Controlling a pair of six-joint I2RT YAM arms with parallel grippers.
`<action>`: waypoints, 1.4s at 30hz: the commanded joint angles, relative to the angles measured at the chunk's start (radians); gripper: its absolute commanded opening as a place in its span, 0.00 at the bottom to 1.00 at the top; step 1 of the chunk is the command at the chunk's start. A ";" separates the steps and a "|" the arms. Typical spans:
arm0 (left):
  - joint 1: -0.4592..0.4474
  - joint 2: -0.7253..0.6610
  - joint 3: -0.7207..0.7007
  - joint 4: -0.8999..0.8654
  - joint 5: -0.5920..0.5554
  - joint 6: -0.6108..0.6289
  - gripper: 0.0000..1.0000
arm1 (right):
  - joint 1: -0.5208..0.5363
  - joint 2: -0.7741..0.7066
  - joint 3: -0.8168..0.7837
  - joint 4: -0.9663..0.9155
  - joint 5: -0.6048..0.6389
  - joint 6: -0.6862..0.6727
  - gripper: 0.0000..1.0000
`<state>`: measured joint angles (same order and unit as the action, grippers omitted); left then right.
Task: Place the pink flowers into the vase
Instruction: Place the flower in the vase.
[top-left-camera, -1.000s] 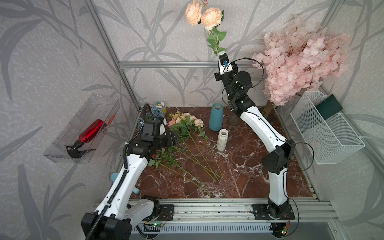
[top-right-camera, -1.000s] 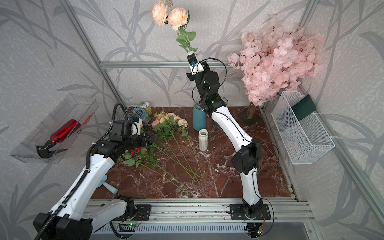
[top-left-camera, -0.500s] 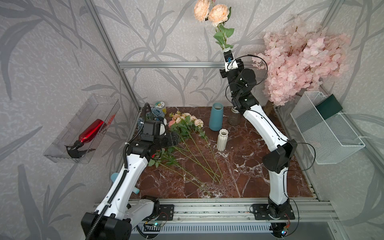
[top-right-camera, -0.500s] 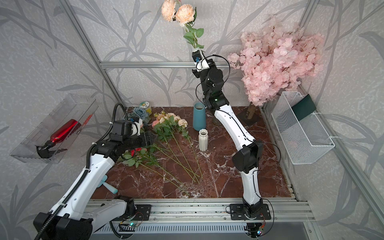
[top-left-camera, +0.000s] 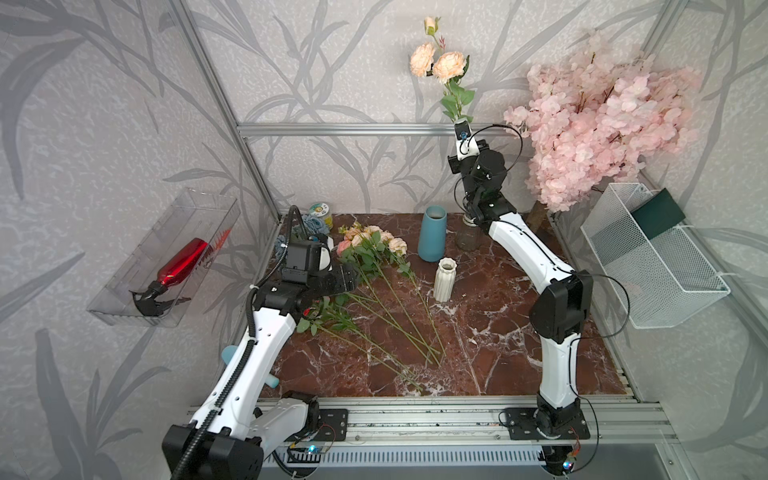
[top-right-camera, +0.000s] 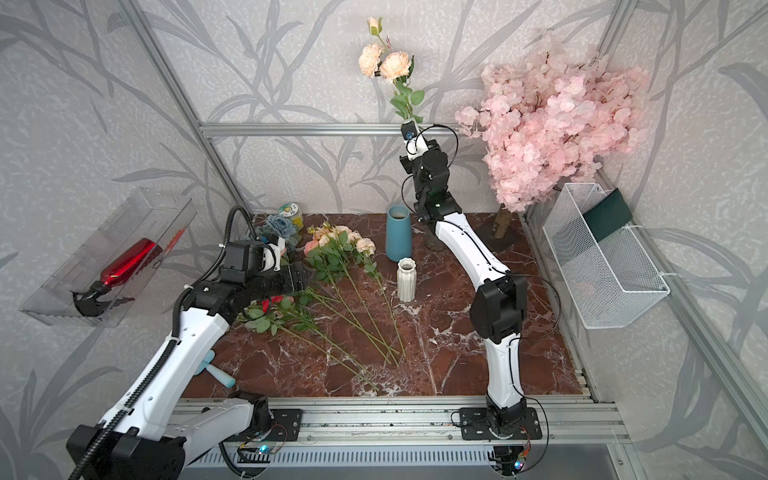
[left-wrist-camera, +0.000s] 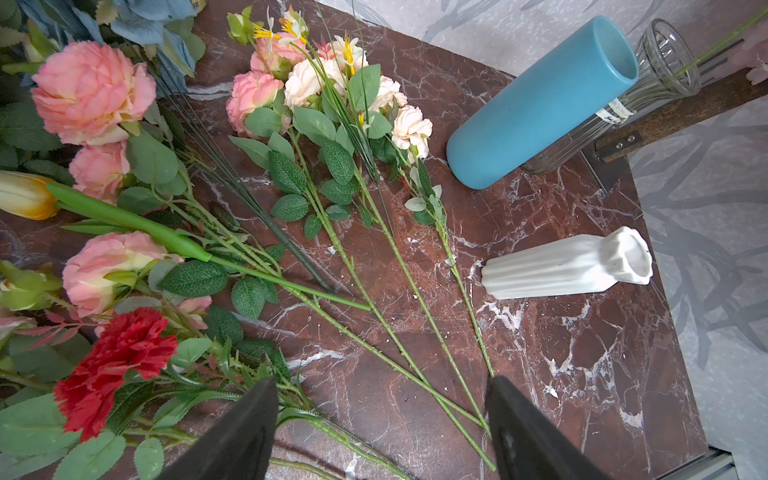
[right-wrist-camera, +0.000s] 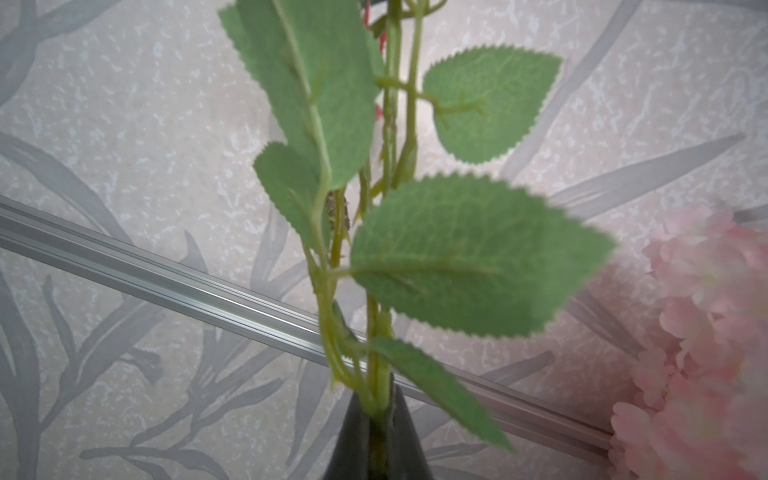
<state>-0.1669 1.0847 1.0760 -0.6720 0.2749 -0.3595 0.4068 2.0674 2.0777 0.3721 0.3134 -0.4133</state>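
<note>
With right end effector (right-wrist-camera: 376, 415) clamped on the stem of the pink flowers (top-left-camera: 449, 66), upright high above the worktop (top-left-camera: 498, 332), and left end effector (left-wrist-camera: 380, 384) splayed over loose stems (left-wrist-camera: 374, 291), lower slowly, steering the stem foot into the glass vase (left-wrist-camera: 660, 62).

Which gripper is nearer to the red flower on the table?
Left. The open left gripper hovers low beside the red flower; the right gripper, holding the pink flowers, is raised high, far from it.
</note>
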 joint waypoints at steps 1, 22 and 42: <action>0.008 0.003 0.000 0.006 0.003 0.000 0.80 | -0.018 -0.011 0.011 0.067 -0.006 0.081 0.00; 0.009 -0.001 -0.001 0.004 -0.002 -0.001 0.80 | -0.047 0.088 -0.046 0.031 0.038 0.120 0.00; 0.010 -0.009 -0.001 0.004 -0.006 -0.001 0.80 | -0.049 0.073 -0.224 0.072 0.071 0.140 0.01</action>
<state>-0.1623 1.0855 1.0760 -0.6720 0.2741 -0.3595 0.3611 2.1483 1.8797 0.4099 0.3588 -0.2882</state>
